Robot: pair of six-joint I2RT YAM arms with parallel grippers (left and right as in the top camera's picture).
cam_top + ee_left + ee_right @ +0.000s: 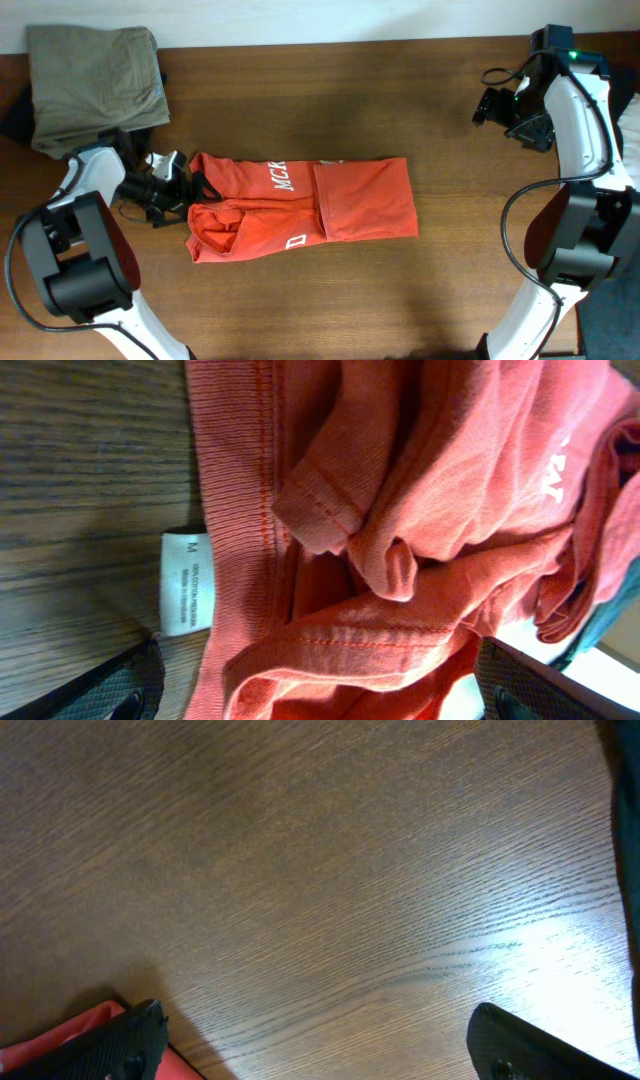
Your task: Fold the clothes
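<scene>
The red-orange T-shirt (300,205) lies partly folded in the middle of the table, white lettering showing on top, its left part bunched. My left gripper (192,188) is at the shirt's left edge. In the left wrist view its fingers (330,695) are wide apart, with rumpled shirt fabric (420,510) and the collar between them; a white size label (185,585) shows. My right gripper (488,105) hangs open and empty over bare wood at the far right. In the right wrist view (320,1050) a shirt corner (60,1045) shows at the lower left.
A khaki-olive folded garment (95,80) lies at the back left, close behind my left arm. Something dark (10,110) sits at the far left edge. The brown wooden table (450,290) stretches to the front and right of the shirt.
</scene>
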